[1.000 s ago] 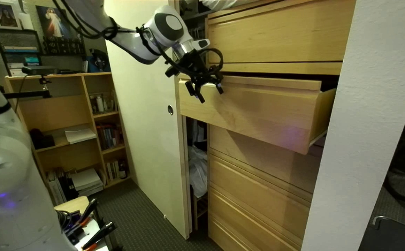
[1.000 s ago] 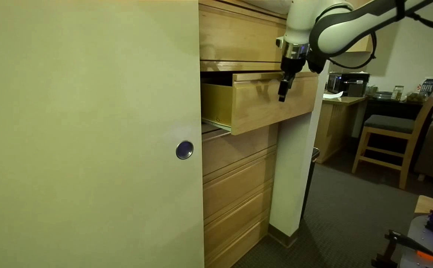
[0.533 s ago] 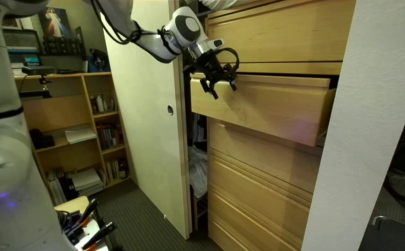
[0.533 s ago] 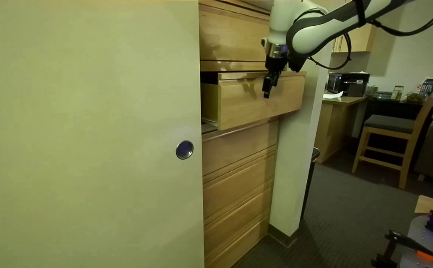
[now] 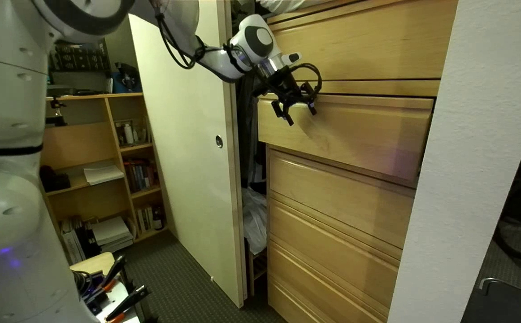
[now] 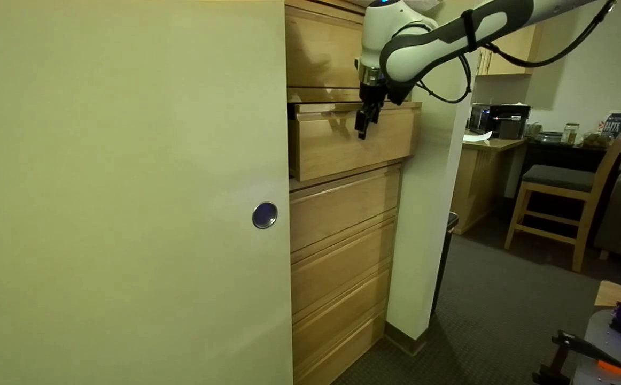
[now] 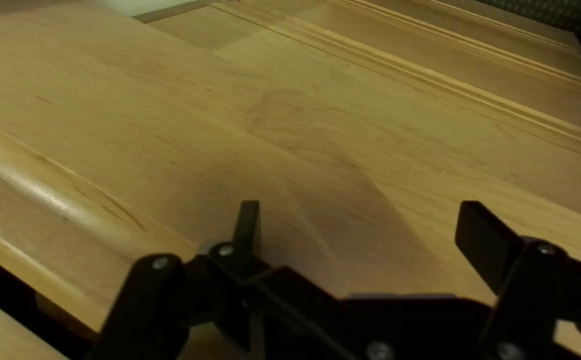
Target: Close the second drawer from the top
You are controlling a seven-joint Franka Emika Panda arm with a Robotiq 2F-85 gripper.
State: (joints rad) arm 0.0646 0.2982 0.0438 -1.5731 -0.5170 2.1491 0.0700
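The second drawer from the top (image 5: 359, 139) is a wide pale-wood front, also in the other exterior view (image 6: 342, 144). It stands out a short way from the chest, with a narrow dark gap at its side. My gripper (image 5: 301, 115) is at the upper part of the front, left of its middle in that exterior view, fingers pointing down. It also shows in the wrist view (image 7: 361, 205), open with wide-apart jaws and nothing between them; the drawer front (image 7: 120, 105) fills the background. Exactly where the gripper touches the front cannot be seen.
The top drawer (image 5: 359, 49) above and the drawer below (image 5: 341, 193) are flush with the chest. A pale sliding door (image 5: 188, 134) stands beside the chest, also in an exterior view (image 6: 129, 187). A white wall post (image 5: 466, 148) borders the chest's far side.
The second drawer has slid steadily inward toward the chest, and its visible side has nearly vanished. My gripper has moved inward along with it, staying open at the front.
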